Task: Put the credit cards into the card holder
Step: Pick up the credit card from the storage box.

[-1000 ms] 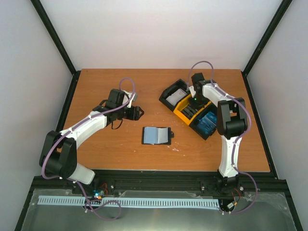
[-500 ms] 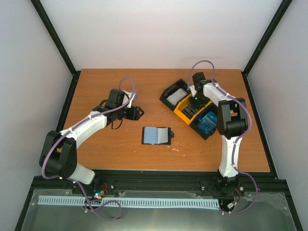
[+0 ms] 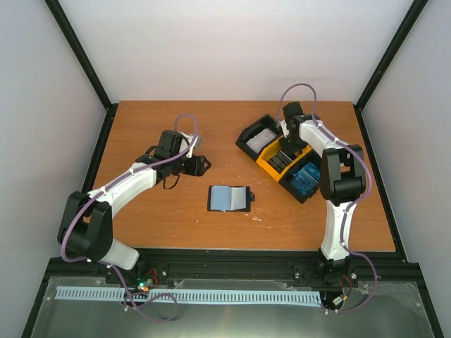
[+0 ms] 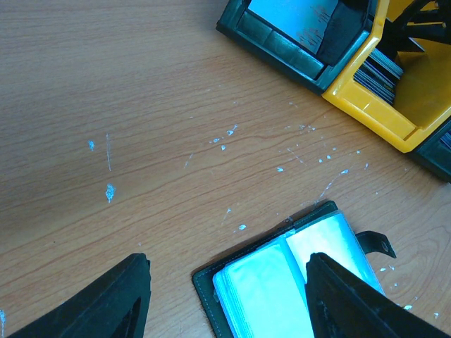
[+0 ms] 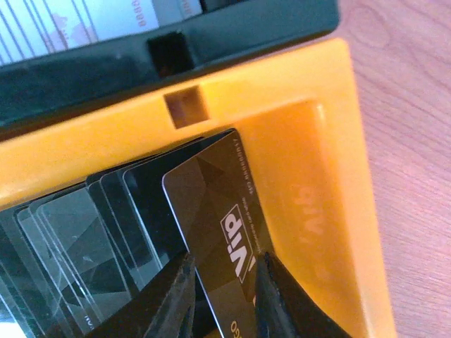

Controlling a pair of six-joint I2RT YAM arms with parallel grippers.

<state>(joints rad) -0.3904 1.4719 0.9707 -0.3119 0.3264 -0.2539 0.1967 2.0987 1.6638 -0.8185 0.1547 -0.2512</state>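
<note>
Top external view: my left gripper (image 3: 201, 165) hovered above the wooden table (image 3: 155, 211), left of centre, and from up here I could not tell how its jaws stood. The card holder (image 3: 230, 198) lay open and flat on the table, near the middle and toward the front edge, well apart from both grippers. The three-compartment tray (image 3: 262, 163) sat at an angle on the right side. My right gripper (image 3: 289, 139) was down in its yellow compartment (image 3: 270, 167), with blue cards (image 3: 306, 177) in the black bin nearer my base and a grey-white card (image 3: 259, 138) in the far one.

Left wrist view: my fingers (image 4: 116, 303) stood spread wide with nothing between them. The card holder (image 4: 282, 278) lay open on the table below, its pale inner pockets facing up and its clasp tab sticking out to the side (the wood around it was flecked with small pale specks). The tray (image 4: 366, 105) filled the upper right corner.

Right wrist view: my right gripper (image 5: 222, 264) straddled a dark VIP card (image 5: 215, 225), not yet closed on it, one finger on each side. That card stood tilted inside the yellow compartment (image 5: 310, 162), in front of a row of other dark cards (image 5: 91, 232) leaning against one another.
</note>
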